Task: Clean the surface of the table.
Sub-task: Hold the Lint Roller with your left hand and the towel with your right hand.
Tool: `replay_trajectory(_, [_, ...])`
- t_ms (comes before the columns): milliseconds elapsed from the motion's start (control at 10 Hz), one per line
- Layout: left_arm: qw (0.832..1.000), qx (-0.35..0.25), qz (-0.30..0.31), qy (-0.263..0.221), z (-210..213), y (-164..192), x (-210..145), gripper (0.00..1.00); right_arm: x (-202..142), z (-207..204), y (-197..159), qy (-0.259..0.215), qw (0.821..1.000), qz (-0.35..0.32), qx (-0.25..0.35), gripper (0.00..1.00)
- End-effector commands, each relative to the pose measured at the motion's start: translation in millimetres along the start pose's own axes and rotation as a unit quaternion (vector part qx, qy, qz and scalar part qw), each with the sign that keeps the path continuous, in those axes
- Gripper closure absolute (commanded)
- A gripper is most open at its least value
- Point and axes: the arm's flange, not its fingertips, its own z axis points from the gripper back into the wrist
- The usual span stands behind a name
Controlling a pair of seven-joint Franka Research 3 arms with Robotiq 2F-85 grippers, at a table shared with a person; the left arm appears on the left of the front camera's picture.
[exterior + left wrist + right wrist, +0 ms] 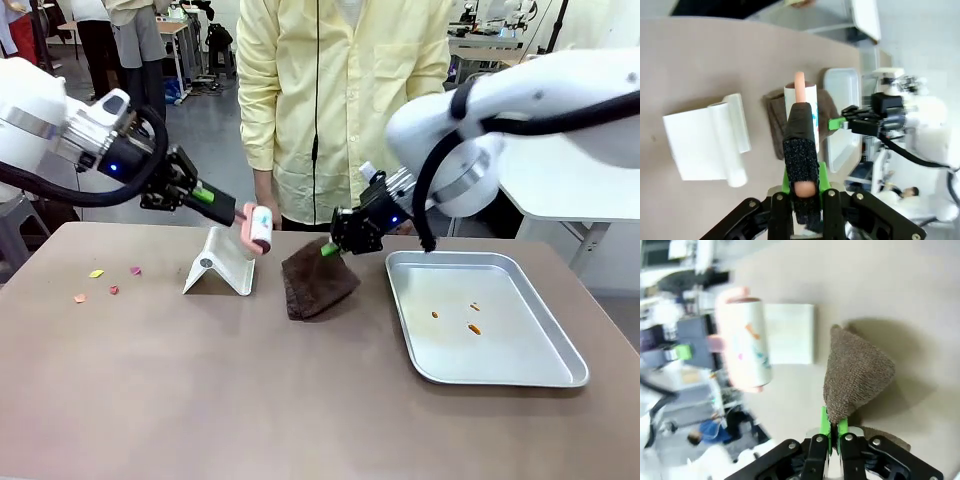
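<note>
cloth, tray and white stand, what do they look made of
The cloth looks like soft knitted or terry fabric, matte brown: the texture is fuzzy, and it drapes into a peak where the right gripper pinches it. The tray looks like metal: silver, with a dull sheen and a rolled rim. The white stand seems smooth plastic, though painted metal is possible.

Brown table [250, 400] with white stand [222, 265], cloth [318, 282], metal tray [520, 350], coloured scraps [112, 289].

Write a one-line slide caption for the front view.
Left gripper holds a lint roller; right gripper pinches a brown cloth on the table.
</note>
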Motion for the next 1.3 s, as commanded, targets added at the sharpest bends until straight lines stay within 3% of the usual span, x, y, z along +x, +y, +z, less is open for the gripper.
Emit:
replay_trajectory(0, [0.998, -0.063, -0.003, -0.013, 27, 8, -21, 1.0, -52, 53, -62, 0.056, 0.975, 0.043, 0.21, 1.0])
replay_trajectory(100, [0.996, -0.089, -0.001, -0.025, 53, 11, -30, 1.0, -66, 74, -74, 0.057, 0.959, 0.066, 0.269, 1.0])
replay_trajectory(300, [0.986, -0.16, -0.027, 0.03, 105, 23, -53, 1.0, -102, 112, -82, 0.072, 0.925, 0.068, 0.366, 1.0])
replay_trajectory(500, [0.976, -0.208, -0.051, 0.027, 156, 51, -86, 1.0, -156, 158, -82, 0.0, 0.934, 0.029, 0.356, 1.0])
replay_trajectory(700, [0.98, -0.195, -0.032, 0.035, 204, 80, -104, 1.0, -195, 205, -99, -0.094, 0.92, -0.021, 0.38, 1.0])
replay_trajectory(800, [0.982, -0.187, -0.013, -0.007, 229, 91, -120, 1.0, -209, 226, -108, -0.134, 0.913, -0.056, 0.382, 1.0])
replay_trajectory(1000, [0.983, -0.172, 0.0, -0.065, 303, 115, -172, 1.0, -230, 264, -138, -0.164, 0.896, -0.067, 0.407, 1.0])
replay_trajectory(1100, [0.986, -0.131, 0.018, -0.105, 331, 129, -192, 1.0, -234, 277, -154, -0.182, 0.889, -0.075, 0.414, 1.0])
replay_trajectory(1200, [0.978, -0.138, 0.031, -0.15, 357, 147, -208, 1.0, -236, 289, -174, -0.198, 0.879, -0.079, 0.427, 1.0])
